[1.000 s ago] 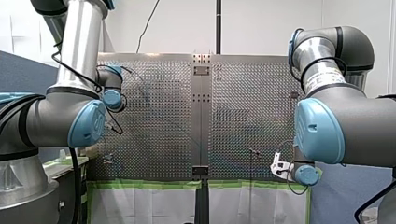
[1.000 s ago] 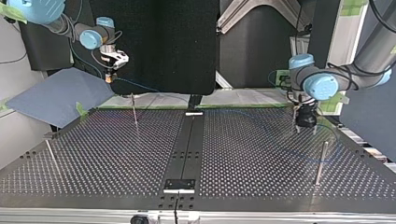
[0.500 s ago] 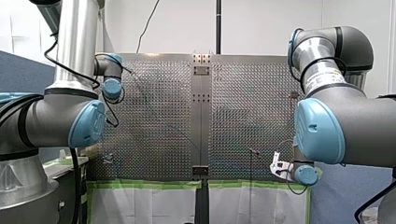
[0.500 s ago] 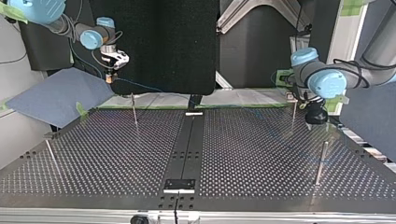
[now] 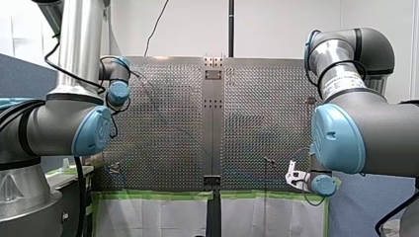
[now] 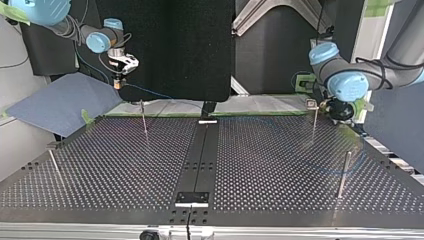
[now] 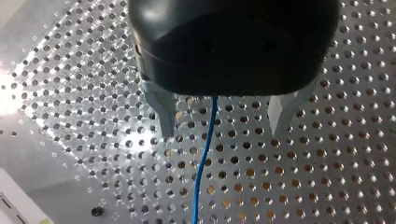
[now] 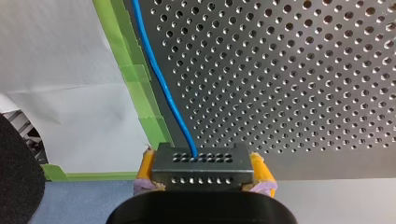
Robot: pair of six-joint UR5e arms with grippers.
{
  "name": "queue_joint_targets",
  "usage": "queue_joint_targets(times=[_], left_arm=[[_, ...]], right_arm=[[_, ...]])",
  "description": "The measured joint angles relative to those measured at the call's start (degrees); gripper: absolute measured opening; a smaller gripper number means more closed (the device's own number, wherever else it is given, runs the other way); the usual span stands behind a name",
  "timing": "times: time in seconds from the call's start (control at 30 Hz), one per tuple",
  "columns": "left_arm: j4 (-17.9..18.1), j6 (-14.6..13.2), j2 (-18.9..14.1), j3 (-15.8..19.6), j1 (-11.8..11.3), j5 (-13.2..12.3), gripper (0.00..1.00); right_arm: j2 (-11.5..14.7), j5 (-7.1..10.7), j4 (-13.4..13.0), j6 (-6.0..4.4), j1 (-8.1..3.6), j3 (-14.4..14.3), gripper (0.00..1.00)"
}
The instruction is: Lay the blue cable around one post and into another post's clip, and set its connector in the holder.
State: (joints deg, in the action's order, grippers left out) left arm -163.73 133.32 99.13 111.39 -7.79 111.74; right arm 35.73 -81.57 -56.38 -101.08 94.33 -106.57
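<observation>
- My right gripper (image 8: 203, 161) is clamped on the connector (image 8: 203, 171), yellow pads (image 8: 147, 163) either side.
- The blue cable (image 8: 159, 74) leaves the connector along the table's (image 8: 303, 70) edge.
- My left gripper (image 7: 223, 131) gapes above the table, the cable loose between its fingers (image 7: 163, 109).

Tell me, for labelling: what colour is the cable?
Blue cable, clearest in right wrist view.

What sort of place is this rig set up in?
Most likely a robotics lab test bench: a perforated metal table with upright posts, green masking tape along its edge, and a blue cable over it.
</observation>
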Motion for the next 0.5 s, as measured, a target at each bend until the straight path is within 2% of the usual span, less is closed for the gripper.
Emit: queue_joint_targets(times=[0.23,0.5], left_arm=[[1.8,-3.5,-0.2,2.3,-0.3,1.0,1.00],[4.2,-7.7,1.4,3.1,-0.5,-0.1,1.00]], right_arm=[[0.0,0.08,-0.2,-0.21,0.09,0.0,0.00],[0.0,0.17,-0.3,-0.88,0.11,0.1,0.00]])
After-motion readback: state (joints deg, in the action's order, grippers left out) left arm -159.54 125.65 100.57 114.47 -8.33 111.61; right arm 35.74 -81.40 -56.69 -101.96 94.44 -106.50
